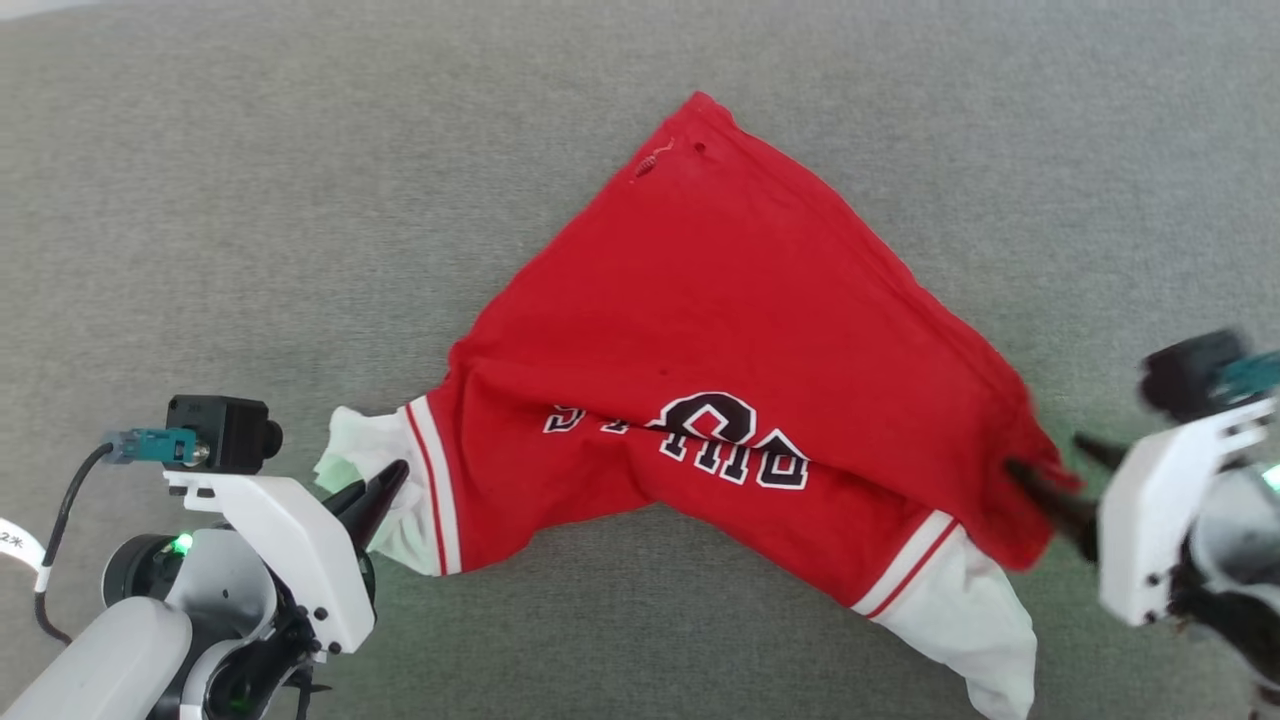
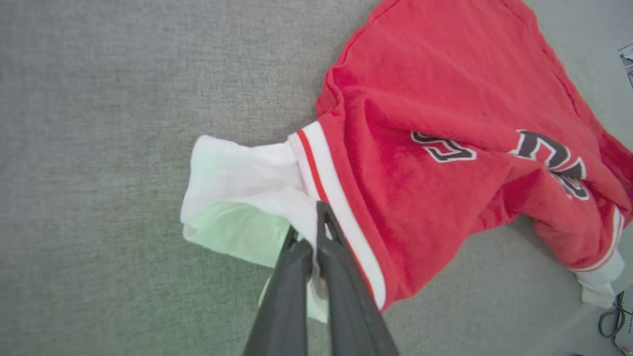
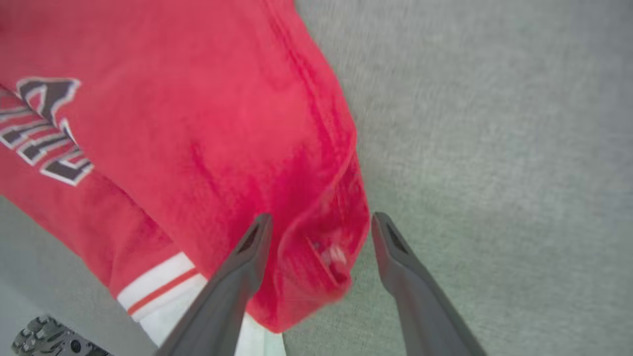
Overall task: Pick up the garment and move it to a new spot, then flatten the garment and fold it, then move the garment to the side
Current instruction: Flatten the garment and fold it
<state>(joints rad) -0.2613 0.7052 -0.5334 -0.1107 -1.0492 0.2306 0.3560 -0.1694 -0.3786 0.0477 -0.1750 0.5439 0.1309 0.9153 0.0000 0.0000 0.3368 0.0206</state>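
Garment [image 1: 720, 330] lies spread but rumpled on the grey surface [image 1: 250, 200], roughly centre of my head view. Its red body runs up to a peak at the far side, and both white sleeves trail toward the robot. Black-and-white lettering [image 1: 720, 435] shows across a fold near the middle, partly tucked under, so I can't read it whole. Left gripper [image 1: 385, 490] sits at the lower left of the head view, on the sleeve on that side [image 1: 350, 450]. From the left wrist view I see its jaws drawn tight together [image 2: 307, 222], with white sleeve fabric pinched between them just beside the red-striped cuff band. That sleeve bunches up around the fingertips and catches a green tint on its underside. Right gripper [image 1: 1060, 480] is at the right edge of the head view, blurred, its dark fingers at the garment's red corner. In the right wrist view its jaws stand wide apart [image 3: 321, 217]. A bunched fold of red hem sits in the gap, against the left finger and clear of the right one, so nothing is clamped. The other sleeve [image 1: 970, 610] hangs out flat below that corner, and its striped band shows in the right wrist view beside the left finger. Far part of the red body lies smooth; the near part is creased.
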